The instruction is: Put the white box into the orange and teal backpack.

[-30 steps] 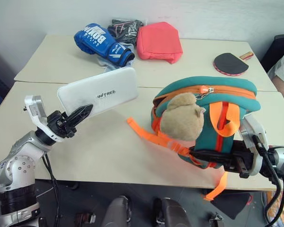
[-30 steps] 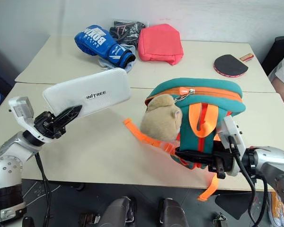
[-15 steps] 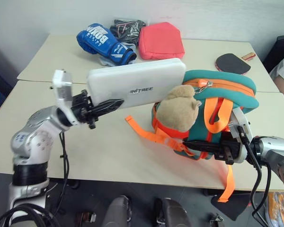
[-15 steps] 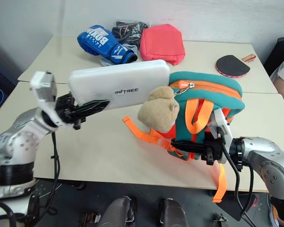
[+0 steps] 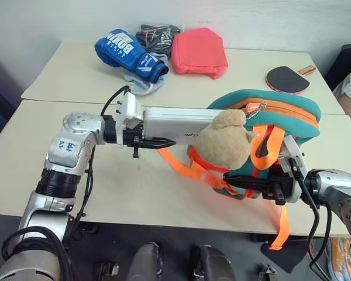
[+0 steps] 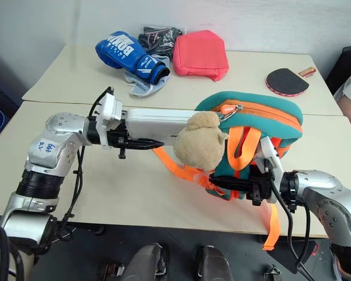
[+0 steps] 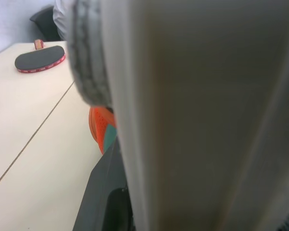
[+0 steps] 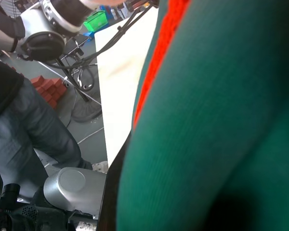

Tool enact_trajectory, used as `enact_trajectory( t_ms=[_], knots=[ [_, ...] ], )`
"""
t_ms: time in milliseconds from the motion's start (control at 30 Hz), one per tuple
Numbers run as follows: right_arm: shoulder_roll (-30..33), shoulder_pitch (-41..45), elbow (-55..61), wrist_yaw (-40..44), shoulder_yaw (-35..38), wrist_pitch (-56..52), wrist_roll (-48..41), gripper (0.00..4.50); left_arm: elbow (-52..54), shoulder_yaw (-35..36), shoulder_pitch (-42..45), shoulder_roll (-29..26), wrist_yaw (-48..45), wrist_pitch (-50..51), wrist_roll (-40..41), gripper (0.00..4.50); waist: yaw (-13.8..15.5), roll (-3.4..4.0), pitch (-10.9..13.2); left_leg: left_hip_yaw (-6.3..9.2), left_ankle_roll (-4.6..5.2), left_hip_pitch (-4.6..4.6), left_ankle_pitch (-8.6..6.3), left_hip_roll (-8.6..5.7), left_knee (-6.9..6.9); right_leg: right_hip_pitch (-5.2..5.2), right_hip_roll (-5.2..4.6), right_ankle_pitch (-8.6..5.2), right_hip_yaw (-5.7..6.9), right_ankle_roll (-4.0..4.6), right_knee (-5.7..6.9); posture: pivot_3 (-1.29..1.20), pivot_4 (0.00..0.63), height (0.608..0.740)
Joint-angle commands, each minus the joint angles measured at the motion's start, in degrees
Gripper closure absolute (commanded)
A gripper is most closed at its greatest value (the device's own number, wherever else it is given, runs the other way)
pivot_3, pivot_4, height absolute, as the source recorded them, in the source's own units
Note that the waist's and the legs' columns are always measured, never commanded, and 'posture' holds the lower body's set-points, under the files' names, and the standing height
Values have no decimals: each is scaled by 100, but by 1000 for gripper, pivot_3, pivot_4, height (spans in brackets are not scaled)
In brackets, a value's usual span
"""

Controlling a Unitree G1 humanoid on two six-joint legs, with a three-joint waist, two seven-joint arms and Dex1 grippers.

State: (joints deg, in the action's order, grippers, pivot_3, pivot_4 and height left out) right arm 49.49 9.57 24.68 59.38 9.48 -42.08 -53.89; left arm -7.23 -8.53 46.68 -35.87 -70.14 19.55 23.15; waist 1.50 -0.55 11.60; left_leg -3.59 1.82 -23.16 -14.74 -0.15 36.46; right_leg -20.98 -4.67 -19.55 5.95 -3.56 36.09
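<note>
Box held level at the backpack's side

The left gripper (image 5: 155, 141), arm bent and reaching across, clamps the white box (image 5: 178, 121) edge-on, its far end behind the plush toy (image 5: 223, 140). The right gripper (image 5: 251, 182) pinches the backpack (image 5: 292, 111) low at its front, holding it upright on the table (image 5: 123, 181).

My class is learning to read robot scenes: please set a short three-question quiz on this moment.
1. True or false: the white box lies flat on the table.
2. Which gripper grips the orange and teal backpack: (a) left gripper, (b) right gripper?
3. What soft thing hangs on the backpack's front?

Key:
1. False; the left gripper holds it in the air, its far end at the backpack.
2. b
3. A tan plush toy.
</note>
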Motion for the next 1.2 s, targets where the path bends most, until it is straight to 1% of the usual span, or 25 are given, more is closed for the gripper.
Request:
enact_trajectory(
  t_ms=[33, 67, 167, 200, 300, 433, 500, 633, 733, 767, 833, 900, 967, 1033, 1100, 1200],
  knots=[
    [-5, -63, 168, 42, 107, 53, -12, 4478, -393, -459, 569, 182, -133, 58, -498, 3067, 16, -1, 0, 0, 0, 0, 0, 0, 1, 0, 0, 0, 0, 0, 1, 0, 150, 740],
    [4, -66, 168, 62, 95, 61, -5, 4478, -622, -562, 812, 351, -72, -135, -682, 3067, 21, 0, 0, 2, 2, -1, 1, -1, 7, 4, 0, 0, 4, 0, 2, 0, 150, 740],
    [20, -48, 176, 118, 31, 138, 70, 4478, -1363, -811, 1748, 1328, 236, -482, -1016, 3067, 88, -3, 2, 10, 11, -5, -4, -2, 31, 16, 0, 2, 11, -3, 2, 0, 150, 740],
    [0, -44, 177, 105, 36, 151, 71, 4478, -1586, -928, 1943, 1554, 265, -712, -1204, 3067, 118, -4, 2, 14, 19, -18, -9, 0, 56, 13, 1, 3, 15, -6, 4, 0, 150, 740],
    [-59, -49, 178, 62, 31, 204, 108, 4478, -2154, -1023, 2244, 2164, 360, -1276, -1473, 3067, 100, -4, 2, 4, 42, -25, -23, -4, 65, 15, -3, 13, 4, -24, -10, 0, 150, 740],
    [-126, -69, 210, -5, -11, 252, 152, 4478, -2568, -879, 2402, 2840, 616, -1626, -1488, 3067, 9, -4, 3, -4, 42, -23, -25, -3, 62, 11, -3, 13, 3, -24, -10, 0, 150, 740],
    [-171, -67, 242, -57, -35, 258, 168, 4500, -2594, -810, 2358, 2923, 593, -1617, -1470, 2368, 7, -5, 4, -3, 37, -24, -22, -3, 63, 8, -3, 13, 5, -24, -7, 0, 150, 740],
    [-242, -144, 303, -189, 27, 290, 204, 4500, -2347, -346, 2090, 2687, 261, -1268, -1036, 1210, -16, -5, 4, -2, 32, -18, -16, -3, 68, 12, -4, 13, 2, -24, -2, 0, 150, 740],
    [-276, -221, 308, -254, 90, 336, 262, 4500, -2491, -21, 1966, 2201, -43, -1669, -964, 419, -51, -4, 5, -2, 26, -17, -13, 1, 64, 9, -2, 13, 2, -24, 1, 0, 150, 740],
    [-290, -230, 314, -277, 93, 343, 270, 4500, -2542, 84, 1939, 2051, -161, -1782, -912, 80, -55, -4, 5, -3, 22, -15, -11, 3, 62, 7, -1, 13, 1, -23, 3, 0, 150, 740],
    [-323, -239, 316, -337, 84, 373, 302, 4500, -2660, 354, 1883, 1687, -471, -1978, -744, 31, -54, -4, 5, -3, 17, -16, -8, 3, 60, 1, 0, 12, 2, -23, 10, 0, 150, 740],
    [-359, -236, 307, -400, 78, 404, 330, 4500, -2596, 585, 1767, 1327, -943, -1850, -448, 31, -46, -3, 5, -3, 17, -16, -7, 3, 62, 1, -1, 12, 3, -22, 13, 0, 150, 740],
    [-422, -222, 282, -451, 79, 458, 369, 4500, -2429, 685, 1578, 975, -1420, -1867, -298, 31, -43, -3, 5, -3, 17, -16, -8, 3, 65, 2, -1, 12, 3, -22, 14, 0, 150, 740],
    [-501, -199, 244, -512, 89, 497, 398, 4500, -2182, 741, 1353, 708, -1641, -2091, -290, 31, -33, -3, 5, -3, 19, -15, -8, 2, 66, 5, -3, 12, 2, -22, 14, 0, 150, 740],
    [-599, -138, 181, -581, 73, 545, 445, 4500, -1646, 857, 1097, 571, -1670, -2137, -135, 31, -29, -3, 5, -2, 19, -15, -9, 1, 67, 5, -3, 12, 1, -22, 13, 0, 150, 740],
    [-705, 48, 36, -602, -61, 586, 574, 4500, -399, 911, 662, 638, -1482, -1869, 267, 31, 0, -3, 5, 6, 23, -17, -11, 0, 74, 12, -7, 12, 3, -21, 11, 0, 150, 740]
  ],
)
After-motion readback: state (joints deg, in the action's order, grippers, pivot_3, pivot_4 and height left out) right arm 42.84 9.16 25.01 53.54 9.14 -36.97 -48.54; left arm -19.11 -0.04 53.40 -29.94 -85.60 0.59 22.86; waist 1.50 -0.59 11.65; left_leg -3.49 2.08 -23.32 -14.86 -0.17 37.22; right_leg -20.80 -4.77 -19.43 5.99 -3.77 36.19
